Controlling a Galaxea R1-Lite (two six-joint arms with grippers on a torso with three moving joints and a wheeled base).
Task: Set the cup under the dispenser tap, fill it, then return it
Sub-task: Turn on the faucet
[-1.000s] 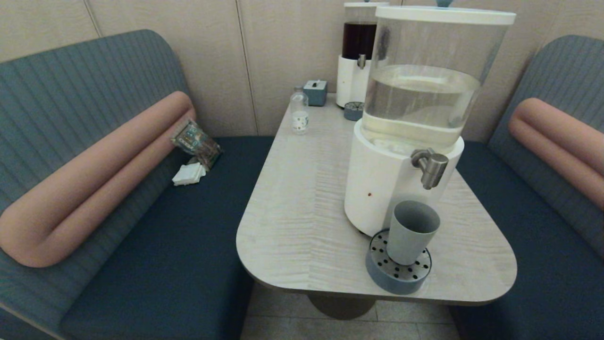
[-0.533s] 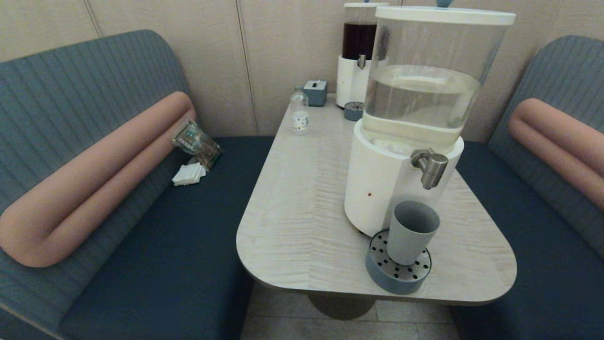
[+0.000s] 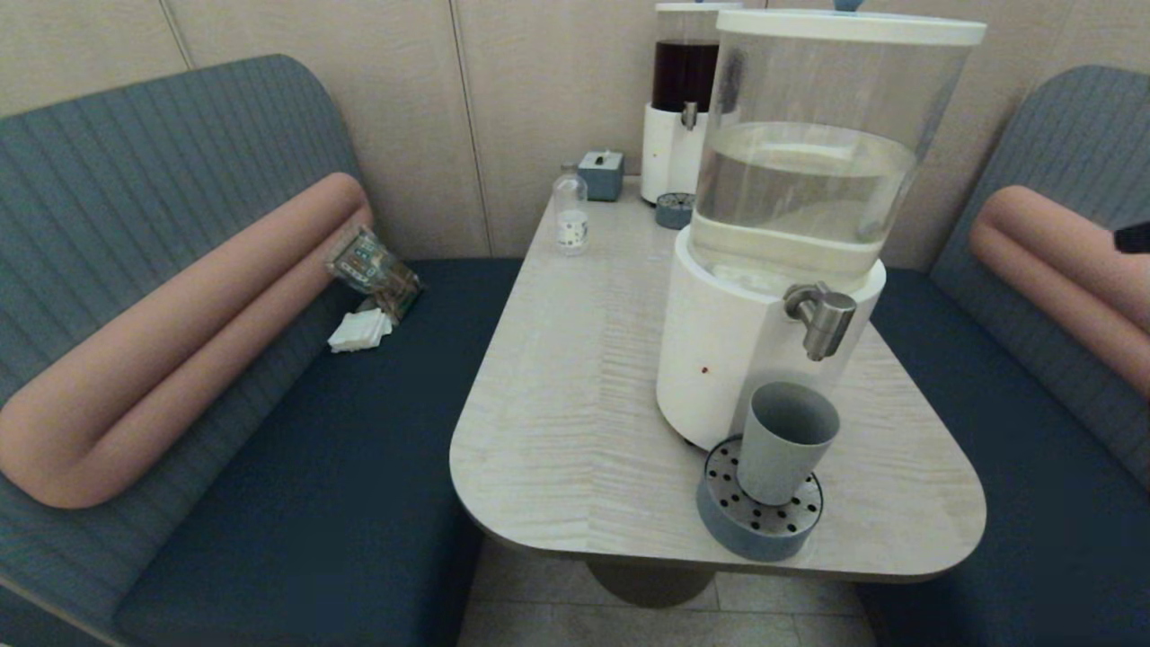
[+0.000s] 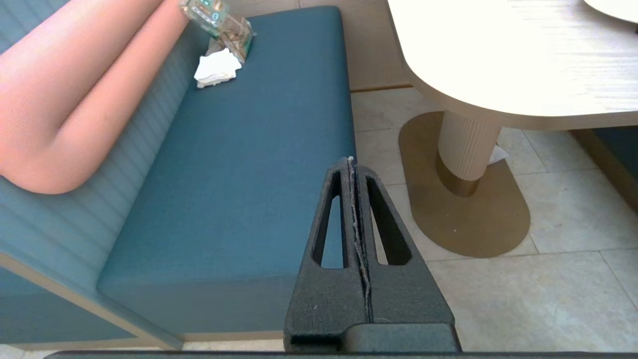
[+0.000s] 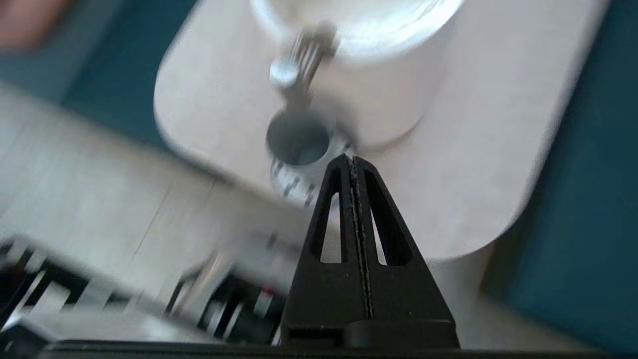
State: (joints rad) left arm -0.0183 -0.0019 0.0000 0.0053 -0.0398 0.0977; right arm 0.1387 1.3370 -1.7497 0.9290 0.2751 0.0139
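Standing upright on the drip tray (image 3: 759, 521), the cup (image 3: 786, 442) sits directly below the dispenser tap (image 3: 822, 316), untouched. The right gripper (image 5: 352, 158) hangs above, its fingers pressed together (nothing between them), the cup just past their tips. The left gripper (image 4: 351, 159) is low beside the bench seat (image 4: 234, 164), fingers likewise together, well away from the table (image 3: 575, 422).

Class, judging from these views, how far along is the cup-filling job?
Done: the cup stands on the drip tray below the dispenser tap. In hand: the right gripper, shut, is above the table. Left: filling and returning. The left gripper is shut, parked.
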